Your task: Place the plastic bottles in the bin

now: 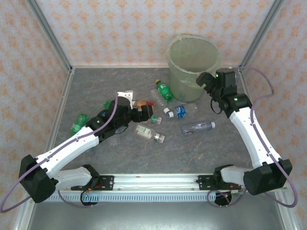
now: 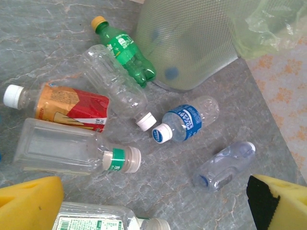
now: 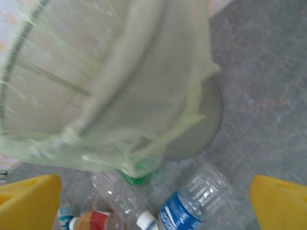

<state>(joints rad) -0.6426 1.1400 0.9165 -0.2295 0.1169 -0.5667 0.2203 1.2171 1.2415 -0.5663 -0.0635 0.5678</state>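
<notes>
Grey marbled table (image 1: 230, 148) seen from above. A pale-green bin (image 1: 193, 67) stands upright at the back right. Bottles lie scattered on the table in front and to the left of the bin, all outside it. A green bottle (image 1: 164, 90) lies just beside the bin's base, and a blue-label bottle (image 1: 180, 111) lies nearer the middle. A clear bottle (image 1: 197, 127) is to its right, and a far-left bottle (image 1: 79, 123), also green, lies well apart. The left gripper (image 1: 142, 110) reaches over the middle cluster. The right gripper (image 1: 203, 79) is beside the bin's right wall.

Left wrist view: yellow pads (image 2: 29, 203) at the two lower corners stand wide apart, clamping nothing. Beyond them lie the green bottle, just beside the bin's foot, a red-label bottle (image 2: 67, 108), a square bottle (image 2: 62, 148) and the blue-label bottle. A green-label bottle (image 2: 96, 221) lies at the bottom edge between the pads.

Right wrist view, blurred: the bin's bagged rim is close, filling the upper frame. This gripper's yellow pads (image 3: 280, 201) are also wide apart and hold nothing. The blue-label bottle lies on the table below.
</notes>
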